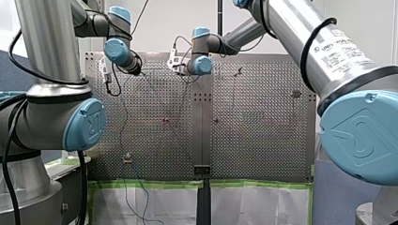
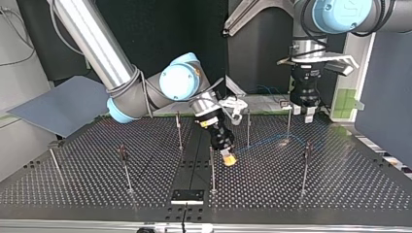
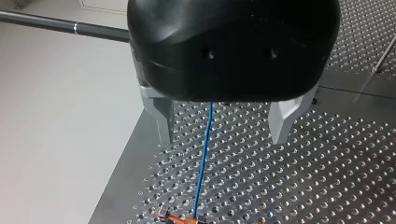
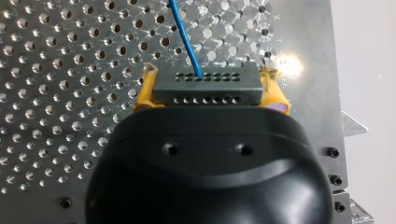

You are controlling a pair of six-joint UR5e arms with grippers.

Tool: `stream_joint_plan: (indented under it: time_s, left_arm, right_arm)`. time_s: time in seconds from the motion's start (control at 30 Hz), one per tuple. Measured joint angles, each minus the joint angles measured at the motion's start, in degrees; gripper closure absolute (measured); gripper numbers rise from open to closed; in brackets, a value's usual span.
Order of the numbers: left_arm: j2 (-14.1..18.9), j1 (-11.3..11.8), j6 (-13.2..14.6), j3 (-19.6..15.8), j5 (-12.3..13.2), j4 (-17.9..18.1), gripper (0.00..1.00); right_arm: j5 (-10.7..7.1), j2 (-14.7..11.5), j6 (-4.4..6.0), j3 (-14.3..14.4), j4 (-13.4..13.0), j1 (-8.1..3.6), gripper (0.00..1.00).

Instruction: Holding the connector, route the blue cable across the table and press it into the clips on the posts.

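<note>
Connector (image 4: 205,86) clamped in yellow-padded right jaws, blue cable (image 4: 184,32) leading out ahead of them over perforated counter (image 4: 60,93); left jaws spread wide, gripping nothing, cable raised above counter between and below them.

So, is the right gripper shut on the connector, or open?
Shut. In the right wrist view the yellow pads of my right gripper press both ends of the connector; the blue cable leaves ahead of it.
</note>
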Motion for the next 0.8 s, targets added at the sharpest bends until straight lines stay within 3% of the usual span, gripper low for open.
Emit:
stream_joint_plan:
  time_s: [0.47, 0.57, 0.8]
  left_arm:
    - [0.00, 0.00, 0.00, 0.00, 0.00, 0.00, 0.00]
    - [0.00, 0.00, 0.00, 0.00, 0.00, 0.00, 0.00]
    - [0.00, 0.00, 0.00, 0.00, 0.00, 0.00, 0.00]
  right_arm:
    - [0.01, 0.31, -0.45, -0.06, -0.04, -0.17, 1.00]
    - [0.01, -0.19, 0.34, 0.05, 0.06, 0.37, 1.00]
    - [-0.03, -0.24, 0.35, 0.04, 0.04, 0.35, 1.00]
